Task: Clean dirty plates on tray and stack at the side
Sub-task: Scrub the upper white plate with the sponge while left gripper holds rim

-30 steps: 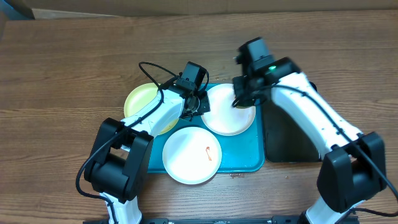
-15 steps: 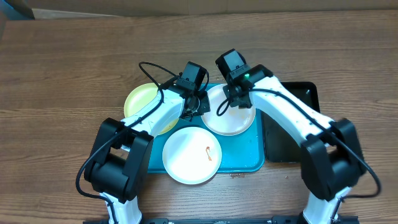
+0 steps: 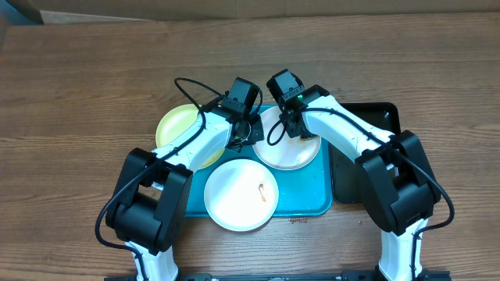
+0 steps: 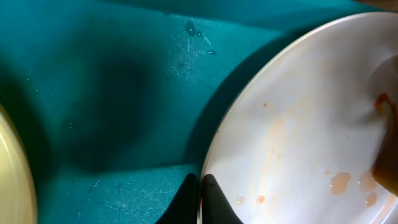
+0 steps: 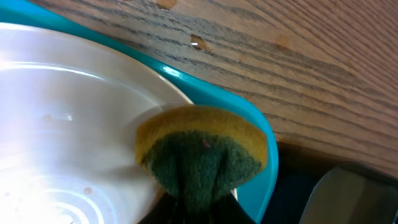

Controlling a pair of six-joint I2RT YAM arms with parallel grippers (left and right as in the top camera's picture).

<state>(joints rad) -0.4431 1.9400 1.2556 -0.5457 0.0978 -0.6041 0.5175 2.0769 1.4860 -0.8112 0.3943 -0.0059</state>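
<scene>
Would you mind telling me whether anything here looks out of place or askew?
Yes: the yellow plate straddles the tray's left rim, partly over the table, and the front white plate overhangs the front rim.

No legible text, no labels, brands or numbers, plates [image 3: 242, 195] and tray [image 3: 305, 191] unmarked

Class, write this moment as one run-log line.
left gripper: shut on far white plate rim | right gripper: shut on sponge | sponge: on that plate | plate: on tray
</scene>
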